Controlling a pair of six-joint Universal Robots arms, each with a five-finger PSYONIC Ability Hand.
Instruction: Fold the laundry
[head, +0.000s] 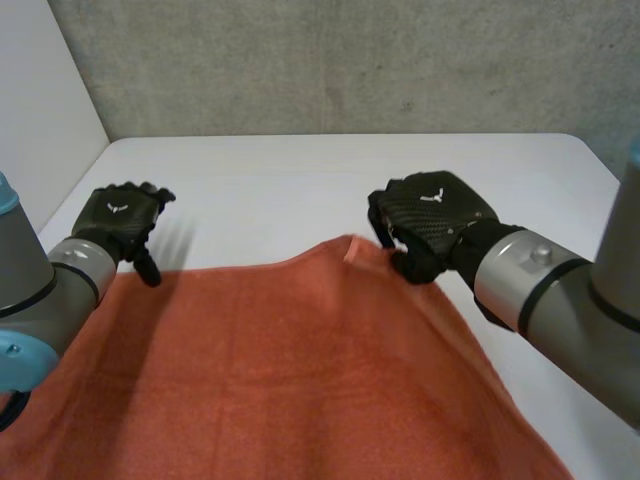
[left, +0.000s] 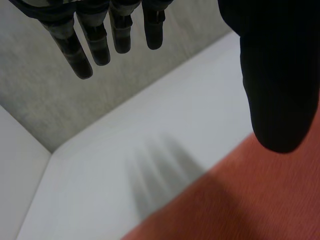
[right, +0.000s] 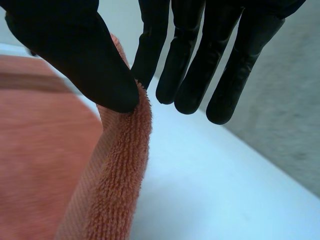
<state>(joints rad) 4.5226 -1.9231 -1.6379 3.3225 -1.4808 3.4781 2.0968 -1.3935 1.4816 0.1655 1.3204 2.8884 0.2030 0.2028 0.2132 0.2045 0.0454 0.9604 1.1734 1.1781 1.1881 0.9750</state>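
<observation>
An orange-red towel (head: 290, 370) lies spread over the near half of the white table (head: 300, 180). My right hand (head: 430, 225) is at the towel's far right corner. In the right wrist view its thumb (right: 80, 55) and a finger pinch the raised towel edge (right: 122, 165). My left hand (head: 125, 222) hovers just past the towel's far left corner with fingers (left: 95, 42) straight and spread, its thumb (left: 280, 75) over the towel (left: 240, 200), holding nothing.
A grey concrete wall (head: 330, 60) rises behind the table's far edge. A white side panel (head: 40, 110) stands to the left. Bare table stretches beyond the towel toward the wall.
</observation>
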